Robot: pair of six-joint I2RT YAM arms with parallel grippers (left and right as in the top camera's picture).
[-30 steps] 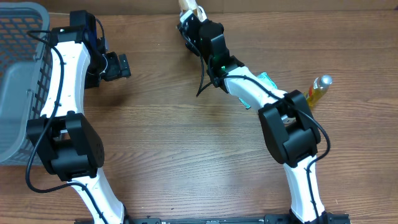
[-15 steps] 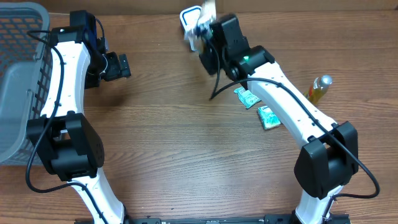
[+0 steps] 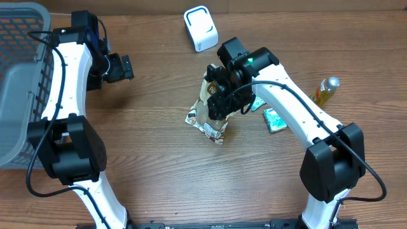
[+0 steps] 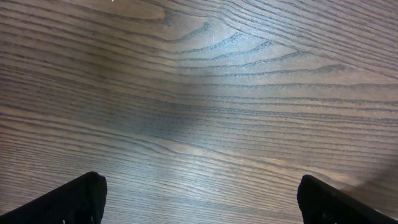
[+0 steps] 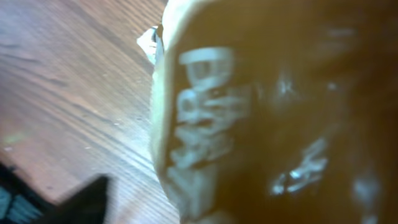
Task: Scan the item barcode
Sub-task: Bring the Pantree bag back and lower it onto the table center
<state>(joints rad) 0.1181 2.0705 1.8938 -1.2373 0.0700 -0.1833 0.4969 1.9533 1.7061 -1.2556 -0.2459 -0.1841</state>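
The item is a brown snack bag [image 3: 208, 119] with pale ends, resting on the table at the centre. My right gripper [image 3: 220, 102] hangs right over its upper end, jaws open. In the right wrist view the blurred bag [image 5: 261, 112] fills most of the frame. One dark finger [image 5: 84, 200] stands clear of it on the left, with wood showing between; the other finger is hidden. The white barcode scanner [image 3: 200, 28] sits at the back edge. My left gripper [image 3: 127, 67] is open over bare wood at the far left, fingertips [image 4: 81, 199] wide apart.
A grey mesh basket [image 3: 19, 95] stands at the left edge. A green packet [image 3: 275, 119] lies left of the right arm, with another [image 3: 256, 104] partly under it. A yellow bottle [image 3: 324, 91] lies at the far right.
My right arm swung from the scanner at the back down to the table's centre with the bag, and its jaws opened. The bag now rests on the table. The left arm stayed put.
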